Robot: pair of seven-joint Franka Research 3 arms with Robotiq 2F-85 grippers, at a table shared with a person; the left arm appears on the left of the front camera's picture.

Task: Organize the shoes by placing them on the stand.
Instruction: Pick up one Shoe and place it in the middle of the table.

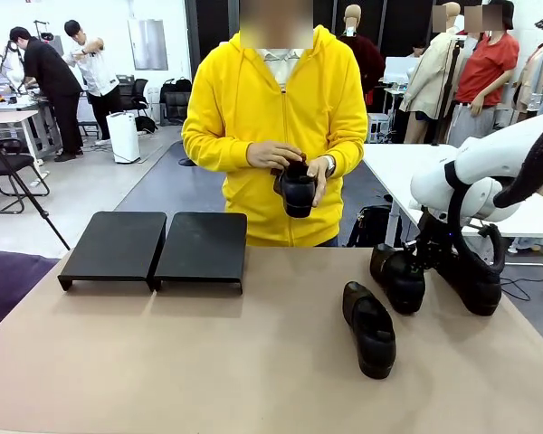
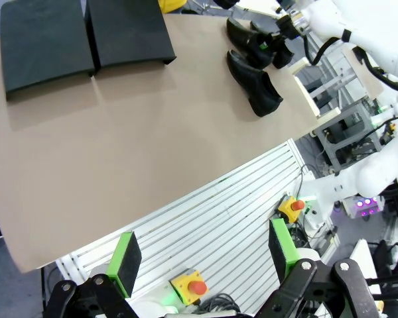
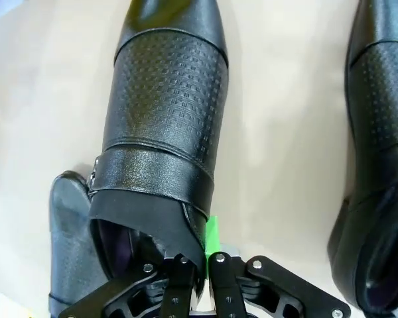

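The right claw (image 3: 198,246) is pinched shut on the side wall of one black shoe (image 3: 166,99), close to its heel end. It looks like one finger is inside the shoe and one is outside. The shoe's long side runs straight away from the claw, so the toe points away from the wrist. In the front view this held shoe (image 1: 398,276) sits low at the right side of the table (image 1: 253,389). I cannot tell if it is lifted or touching the table. The stand (image 1: 202,246) is well off to the robot's left, near the far edge of the table, and nothing is on it. So the next move turns on one thing: the shoe has to go left, across the table, to get there. A second shoe (image 1: 369,327) lies on the table just beside the held one, on the side toward the stand. I think the held shoe should go up and over it. A third shoe (image 1: 480,289) stands on the other side, under the right arm. A person's hand (image 1: 271,155) holds a fourth shoe (image 1: 297,188) up past the far edge. The left claw (image 2: 203,255) is wide open and holds nothing. It hangs off the near edge of the table, on the stand's side, but the right claw has the shoe.
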